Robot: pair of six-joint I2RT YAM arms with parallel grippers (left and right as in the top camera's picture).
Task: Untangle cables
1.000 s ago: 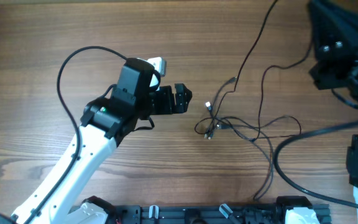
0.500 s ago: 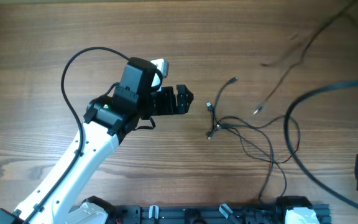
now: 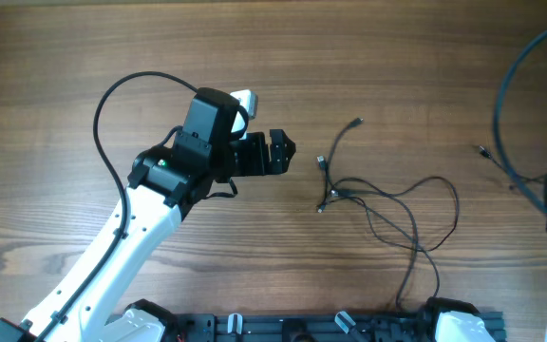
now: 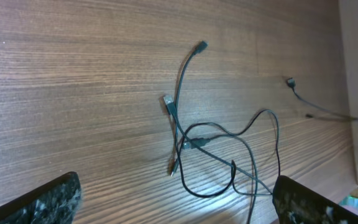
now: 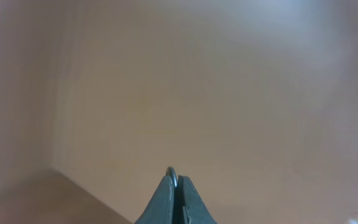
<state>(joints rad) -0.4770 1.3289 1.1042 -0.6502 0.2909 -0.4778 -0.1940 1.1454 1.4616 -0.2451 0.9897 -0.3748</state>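
The left arm (image 3: 112, 247) is white with black joints, a looping black cable (image 3: 107, 95) and black claw (image 3: 283, 152).

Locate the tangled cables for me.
Overhead, the cables lie on the wooden table, right of centre, just ahead of the open left hand.

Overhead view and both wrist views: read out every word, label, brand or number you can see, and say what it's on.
None: no text can be read in any view.
Table: bare wood grain, no markings.
Cables: plain black cords, nothing printed that shows.
Left arm: black and white housings, no lettering visible.
Right wrist view: blurred background, no signs.
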